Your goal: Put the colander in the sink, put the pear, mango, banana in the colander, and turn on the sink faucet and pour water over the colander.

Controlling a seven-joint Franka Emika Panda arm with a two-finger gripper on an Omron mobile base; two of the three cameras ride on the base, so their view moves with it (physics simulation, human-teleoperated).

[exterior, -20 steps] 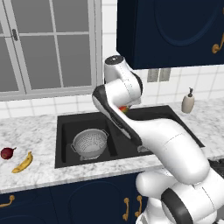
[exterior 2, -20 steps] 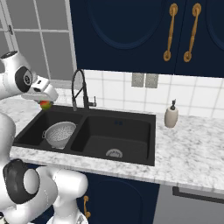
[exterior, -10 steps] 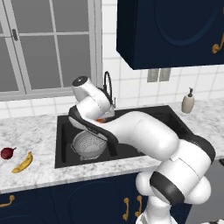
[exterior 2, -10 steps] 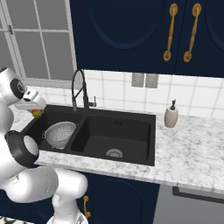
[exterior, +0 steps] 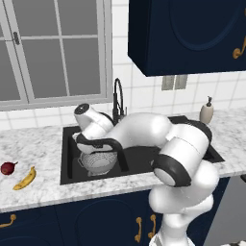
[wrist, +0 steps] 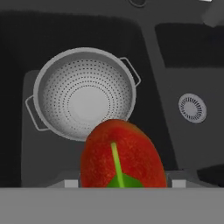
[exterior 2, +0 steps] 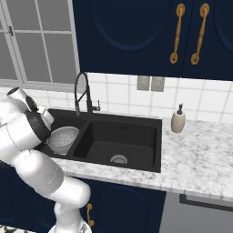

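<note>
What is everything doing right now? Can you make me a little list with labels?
mango: held in the gripper, above the sink, near the colander's rim
colander: sitting in the left basin, nothing inside it
sink: black, two basins, no water running
pear: on the counter left of the sink
banana: on the counter beside the pear
sink faucet: behind the sink
soap dispenser: on the counter right of the sink

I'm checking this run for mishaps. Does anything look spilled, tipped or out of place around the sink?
Nothing stands out. The colander sits upright in the sink, the mango hangs above it in the gripper, and the pear and banana lie on the counter.
</note>
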